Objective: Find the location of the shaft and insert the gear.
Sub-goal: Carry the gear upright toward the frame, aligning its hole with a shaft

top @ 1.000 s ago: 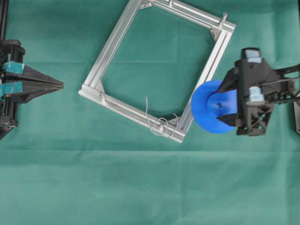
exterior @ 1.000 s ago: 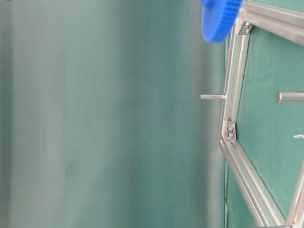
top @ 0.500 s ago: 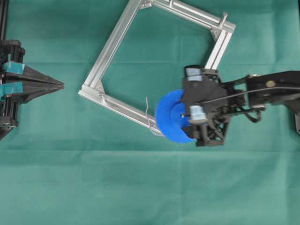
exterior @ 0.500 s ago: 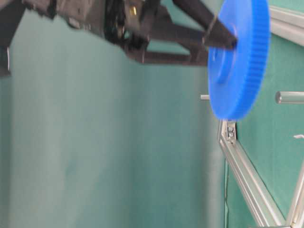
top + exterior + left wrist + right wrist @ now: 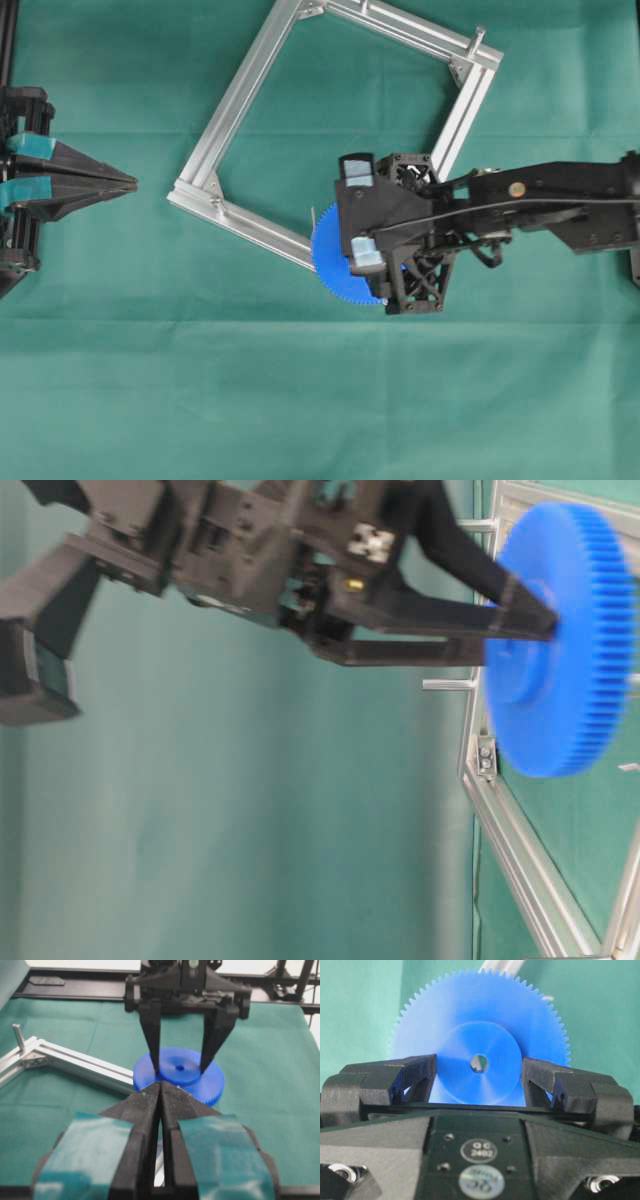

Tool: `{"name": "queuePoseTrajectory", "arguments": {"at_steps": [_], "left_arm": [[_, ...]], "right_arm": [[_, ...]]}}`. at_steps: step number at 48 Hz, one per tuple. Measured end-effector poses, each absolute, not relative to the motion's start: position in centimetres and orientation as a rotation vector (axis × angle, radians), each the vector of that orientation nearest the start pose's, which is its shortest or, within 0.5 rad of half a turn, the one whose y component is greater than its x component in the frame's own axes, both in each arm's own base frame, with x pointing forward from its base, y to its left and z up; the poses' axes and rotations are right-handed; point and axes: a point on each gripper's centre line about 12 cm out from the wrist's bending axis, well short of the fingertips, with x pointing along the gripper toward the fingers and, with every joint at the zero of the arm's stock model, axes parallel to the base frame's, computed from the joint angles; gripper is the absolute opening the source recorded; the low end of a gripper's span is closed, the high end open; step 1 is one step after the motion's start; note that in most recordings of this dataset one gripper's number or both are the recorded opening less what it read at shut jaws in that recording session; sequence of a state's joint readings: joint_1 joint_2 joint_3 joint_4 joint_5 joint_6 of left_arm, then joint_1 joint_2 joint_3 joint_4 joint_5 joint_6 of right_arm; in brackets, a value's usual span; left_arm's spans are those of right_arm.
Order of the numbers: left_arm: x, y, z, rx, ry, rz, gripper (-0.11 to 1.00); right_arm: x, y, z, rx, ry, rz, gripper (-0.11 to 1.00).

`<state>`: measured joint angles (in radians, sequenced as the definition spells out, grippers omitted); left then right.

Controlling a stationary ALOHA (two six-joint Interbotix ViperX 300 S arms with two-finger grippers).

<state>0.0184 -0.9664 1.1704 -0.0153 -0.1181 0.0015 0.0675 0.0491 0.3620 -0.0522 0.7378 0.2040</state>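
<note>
The gear, a bright blue toothed disc, is held flat over the lower corner of the aluminium frame. My right gripper is shut on its raised hub, one finger on each side, as the left wrist view also shows. The shaft is hidden under the gear; only a pale glint shows through the centre hole, and a bit of thin wire pokes out at the rim. Whether the gear sits on the shaft I cannot tell. My left gripper rests shut and empty at the far left.
A bare silver pin stands at the frame's far right corner, also seen in the left wrist view. The frame lies tilted like a diamond on the green cloth. The right arm reaches across the frame's right rail.
The right arm carried the gear leftward, from beside the frame's right rail to over the lower corner where the wire lies. The left arm has not moved.
</note>
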Motion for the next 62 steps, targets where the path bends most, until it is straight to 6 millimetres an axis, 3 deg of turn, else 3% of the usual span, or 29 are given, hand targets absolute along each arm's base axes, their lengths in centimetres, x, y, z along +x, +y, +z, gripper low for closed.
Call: {"name": "queuePoseTrajectory", "arguments": {"at_steps": [22,33,50,62], "left_arm": [[19.9,0.4,27.5,-0.017,0.087,0.021,0.01],[19.9,0.4,27.5,-0.019,0.087,0.021,0.01],[19.9,0.4,27.5,-0.017,0.087,0.021,0.01],[19.9,0.4,27.5,-0.019,0.089,0.023,0.01]], "right_arm": [[39.8,2.8,18.9,0.079,1.163,-0.054,0.69],[39.9,4.1,19.0,0.064,1.143,-0.025,0.69],[41.1,6.1,19.4,0.045,1.094,0.024,0.69],[42.0,6.2,19.6,0.02,1.068,0.033,0.69]]}}
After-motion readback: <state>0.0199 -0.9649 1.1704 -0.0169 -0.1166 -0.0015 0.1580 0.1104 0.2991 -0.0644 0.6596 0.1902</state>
